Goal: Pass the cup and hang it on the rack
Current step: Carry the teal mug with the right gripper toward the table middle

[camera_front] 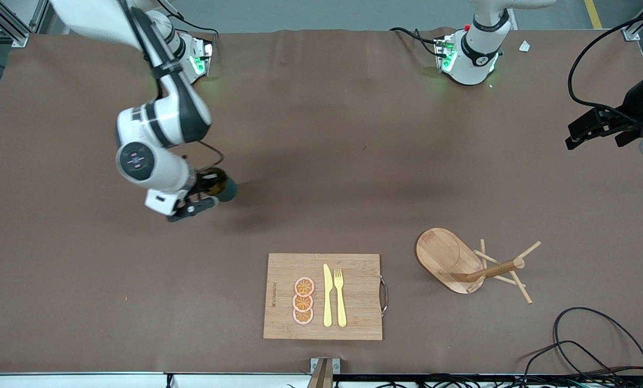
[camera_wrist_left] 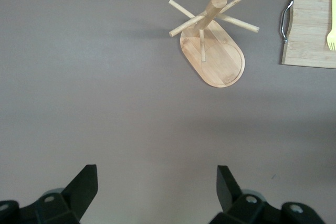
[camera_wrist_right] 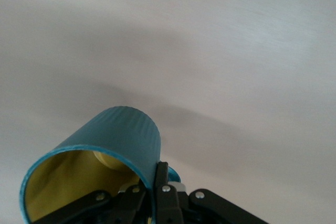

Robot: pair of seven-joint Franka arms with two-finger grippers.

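Observation:
The dark teal cup (camera_front: 222, 184) with a mustard-yellow inside is held on its side in my right gripper (camera_front: 208, 193), above the brown table toward the right arm's end. In the right wrist view the cup (camera_wrist_right: 113, 145) has one finger inside its rim and one outside; the gripper (camera_wrist_right: 155, 190) is shut on the wall. The wooden rack (camera_front: 469, 264) stands on the table toward the left arm's end, beside the cutting board. It also shows in the left wrist view (camera_wrist_left: 212, 43). My left gripper (camera_front: 596, 126) is open and empty, up in the air at the left arm's end, its fingertips (camera_wrist_left: 86, 182) wide apart.
A bamboo cutting board (camera_front: 354, 318) with orange slices (camera_front: 303, 300), a yellow knife (camera_front: 327, 295) and fork (camera_front: 340, 296) lies near the front edge. A black cable (camera_front: 585, 334) loops near the front corner at the left arm's end.

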